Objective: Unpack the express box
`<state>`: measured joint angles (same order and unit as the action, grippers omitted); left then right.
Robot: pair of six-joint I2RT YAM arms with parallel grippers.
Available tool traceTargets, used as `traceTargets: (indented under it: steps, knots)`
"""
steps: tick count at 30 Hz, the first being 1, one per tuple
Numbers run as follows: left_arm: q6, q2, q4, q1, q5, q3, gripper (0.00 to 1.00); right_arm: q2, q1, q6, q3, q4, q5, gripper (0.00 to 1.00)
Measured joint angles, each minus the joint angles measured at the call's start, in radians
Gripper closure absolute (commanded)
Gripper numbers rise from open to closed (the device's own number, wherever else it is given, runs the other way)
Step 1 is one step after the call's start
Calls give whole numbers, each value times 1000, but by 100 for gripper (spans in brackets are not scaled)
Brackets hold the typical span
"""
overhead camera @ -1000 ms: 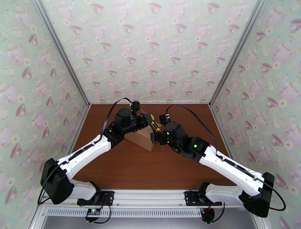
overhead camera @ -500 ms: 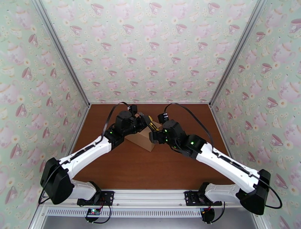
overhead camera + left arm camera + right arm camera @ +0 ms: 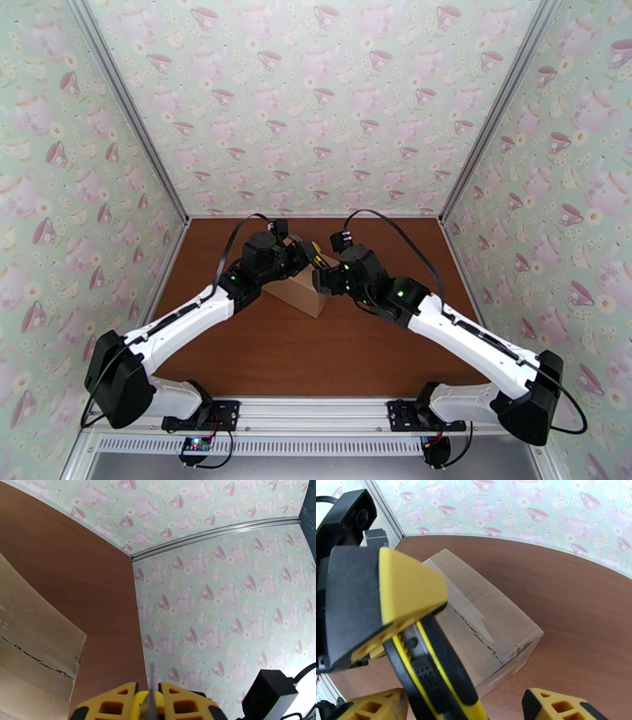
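Nearest the camera, the right tool is seen with its yellow fingers spread wide, one on either side of the ribbed handle of a yellow-and-black cutter; nothing is gripped by it. The cutter is held higher up by the left tool, which is clenched on it, and a thin grey blade can be made out between its pads. Just beyond and below both tools, the small brown cardboard express box is set on the dark brown wooden counter, near its middle. Its top flaps lie flat, and a jagged dark split is visible along the clear tape strip over the seam. The teacup-patterned wall is seen behind.

The seam appears to have been slit, and the step in hand is judged to be a handover of the cutter from left to right. Next, the handle would need to be clamped by the right tool before it is let go by the left. The cutter would then have to be put aside and the flaps lifted.
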<state>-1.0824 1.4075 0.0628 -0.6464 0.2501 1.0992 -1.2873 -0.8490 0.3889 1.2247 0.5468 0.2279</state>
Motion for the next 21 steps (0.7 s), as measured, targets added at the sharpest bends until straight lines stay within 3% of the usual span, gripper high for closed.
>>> traceTargets:
  steps: [21]
  knots:
    - [-10,0,3,2,13,0,100,-32,-2,-38,16,-6,-24,51]
